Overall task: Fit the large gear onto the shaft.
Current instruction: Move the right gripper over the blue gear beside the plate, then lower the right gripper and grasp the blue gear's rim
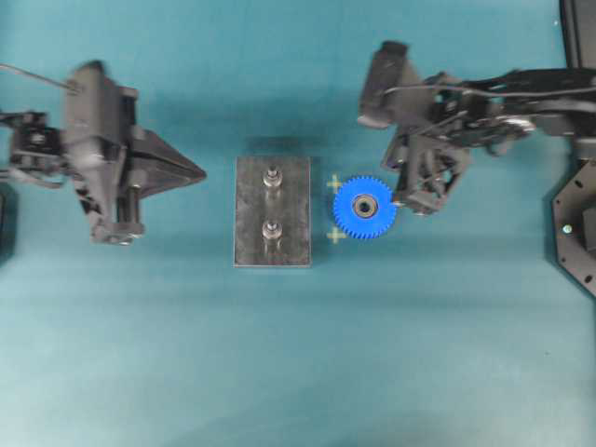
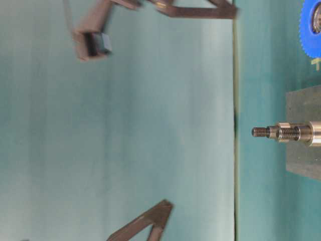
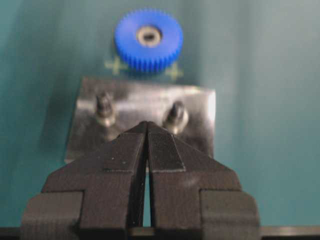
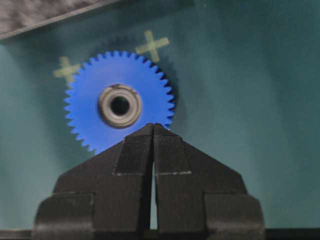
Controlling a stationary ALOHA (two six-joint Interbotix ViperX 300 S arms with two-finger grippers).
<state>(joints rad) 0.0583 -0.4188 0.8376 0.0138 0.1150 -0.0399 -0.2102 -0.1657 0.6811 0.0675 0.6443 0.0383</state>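
A teal worktop [image 1: 298, 372], seen from above. Near the middle, a grey steel block [image 1: 271, 223], long side running toward the far and near edges. Two silver pins standing up on the block, one behind the other: the far shaft [image 1: 272, 176] and the near shaft [image 1: 272, 230]. Both bare, nothing on them.

Just to the right of the block, the large gear [image 1: 364, 208], bright blue with little teeth all round, lying flat on the worktop. A silver and black ring at its middle. Close beside the block but not touching it. Two small pale cross marks [image 1: 335, 209] on the worktop between block and gear.

On the left side of the worktop, the left hand [image 1: 196, 173], black and pointed, aimed at the block, well apart from it. Fingers [image 3: 127, 160] pressed together, tips meeting, nothing held. In the left wrist view, the two pins just past the tips and the blue gear farther on.

On the right side, the right hand [image 4: 153, 126], up over the gear's right rim. Fingers [image 4: 172, 157] shut tight together, nothing between them. The tip does not touch the gear.

In the table-level view, sideways and blurry, both pins lined up as one, with the blue gear at the top corner.
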